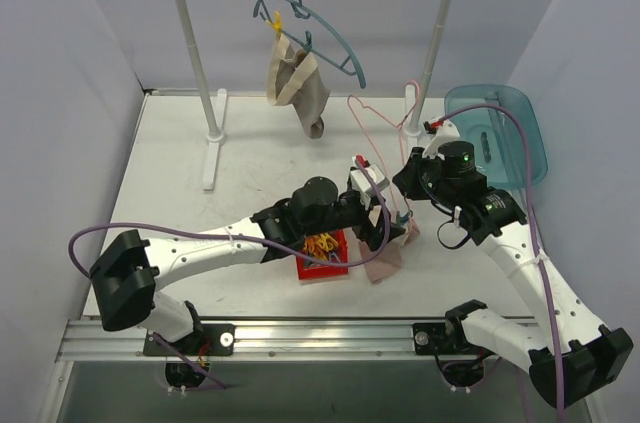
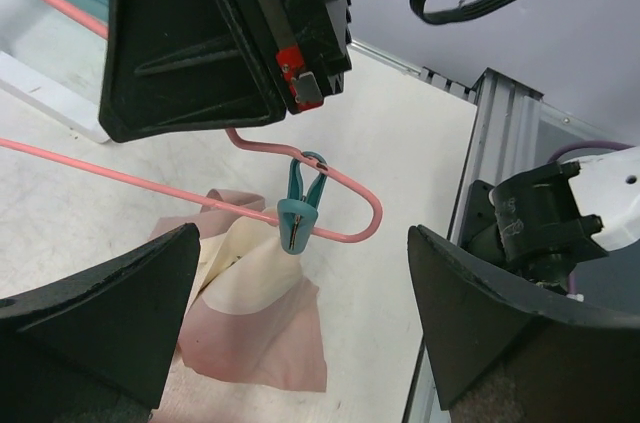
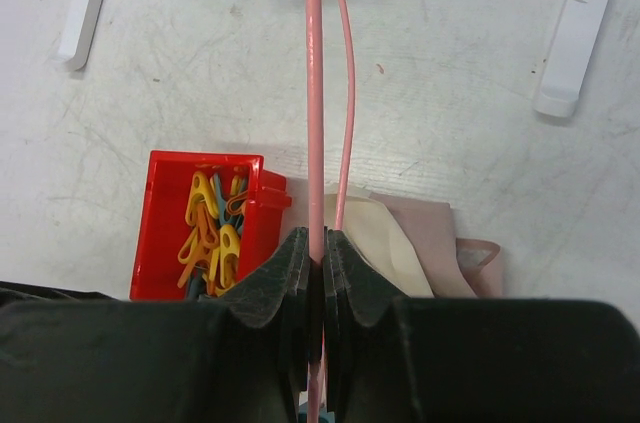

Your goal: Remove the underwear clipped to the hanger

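A pink wire hanger (image 1: 372, 138) stands tilted over the table, and my right gripper (image 1: 410, 178) is shut on its wire (image 3: 314, 93). A teal clip (image 2: 300, 205) sits on the hanger's lower bar (image 2: 340, 183). Pink underwear with a cream lining (image 2: 250, 313) hangs from the clip in the air above the table (image 1: 388, 255). It also shows in the right wrist view (image 3: 400, 243). My left gripper (image 2: 300, 273) is open and empty. Its fingers (image 2: 120, 303) stand on either side of the clip, just short of it.
A red bin (image 1: 322, 255) of yellow and orange clips lies under my left arm, also seen in the right wrist view (image 3: 200, 223). A white rack (image 1: 190, 63) at the back carries a blue hanger with beige underwear (image 1: 296, 83). A teal basket (image 1: 497, 131) stands at the right.
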Controlling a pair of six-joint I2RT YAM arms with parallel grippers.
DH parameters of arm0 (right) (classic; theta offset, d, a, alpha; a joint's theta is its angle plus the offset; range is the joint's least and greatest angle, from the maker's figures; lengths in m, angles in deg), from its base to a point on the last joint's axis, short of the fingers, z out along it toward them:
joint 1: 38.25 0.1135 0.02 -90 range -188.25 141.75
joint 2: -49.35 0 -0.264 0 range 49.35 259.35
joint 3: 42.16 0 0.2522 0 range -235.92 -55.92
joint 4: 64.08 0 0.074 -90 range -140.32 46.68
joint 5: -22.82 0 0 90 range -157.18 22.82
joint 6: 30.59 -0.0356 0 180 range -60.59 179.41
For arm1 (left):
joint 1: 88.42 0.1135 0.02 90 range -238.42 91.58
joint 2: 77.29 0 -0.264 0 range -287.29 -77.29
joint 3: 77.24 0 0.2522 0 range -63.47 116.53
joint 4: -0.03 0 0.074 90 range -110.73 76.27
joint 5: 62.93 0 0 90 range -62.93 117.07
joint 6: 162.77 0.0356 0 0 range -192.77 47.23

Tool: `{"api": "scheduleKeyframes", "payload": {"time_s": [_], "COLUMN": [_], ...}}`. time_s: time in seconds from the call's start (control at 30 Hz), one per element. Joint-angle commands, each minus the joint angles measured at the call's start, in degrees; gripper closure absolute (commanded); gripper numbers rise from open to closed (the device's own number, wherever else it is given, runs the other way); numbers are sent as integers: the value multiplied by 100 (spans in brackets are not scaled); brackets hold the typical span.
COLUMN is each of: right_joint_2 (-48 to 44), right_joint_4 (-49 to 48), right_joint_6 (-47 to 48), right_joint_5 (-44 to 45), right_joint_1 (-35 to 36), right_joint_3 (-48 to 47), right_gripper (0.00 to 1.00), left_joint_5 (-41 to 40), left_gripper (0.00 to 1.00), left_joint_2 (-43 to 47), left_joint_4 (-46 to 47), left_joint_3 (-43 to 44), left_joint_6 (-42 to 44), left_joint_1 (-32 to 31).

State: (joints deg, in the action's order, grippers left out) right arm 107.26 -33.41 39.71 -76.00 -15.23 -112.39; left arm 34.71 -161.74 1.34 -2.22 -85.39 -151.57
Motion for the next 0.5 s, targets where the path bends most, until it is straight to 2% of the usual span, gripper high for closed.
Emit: {"api": "scheduleKeyframes", "payload": {"time_s": [0.0,0.13,0.27,0.3,0.4,0.43,0.47], "right_joint_2": [-17,10,-16,-25,-43,-43,-43], "right_joint_4": [-240,-240,-240,-240,-241,-249,-249], "right_joint_6": [-34,-51,-42,-25,-34,-34,-25], "right_joint_5": [-111,-208,-261,-269,-305,-305,-305], "right_joint_1": [35,44,44,44,44,44,44], "right_joint_3": [-286,-312,-321,-321,-312,-312,-321], "right_gripper": [100,100,100,100,100,100,100], "left_joint_5": [-131,-271,-237,-228,-79,-52,26], "left_gripper": [6,6,0,9,22,31,35], "left_joint_2": [-204,-353,-432,-450,-485,-494,-520], "left_joint_4": [338,339,330,339,400,391,391], "left_joint_3": [238,352,475,510,545,580,598], "left_joint_6": [295,366,366,357,366,357,357], "left_joint_1": [-83,-136,-136,-136,-136,-136,-136]}}
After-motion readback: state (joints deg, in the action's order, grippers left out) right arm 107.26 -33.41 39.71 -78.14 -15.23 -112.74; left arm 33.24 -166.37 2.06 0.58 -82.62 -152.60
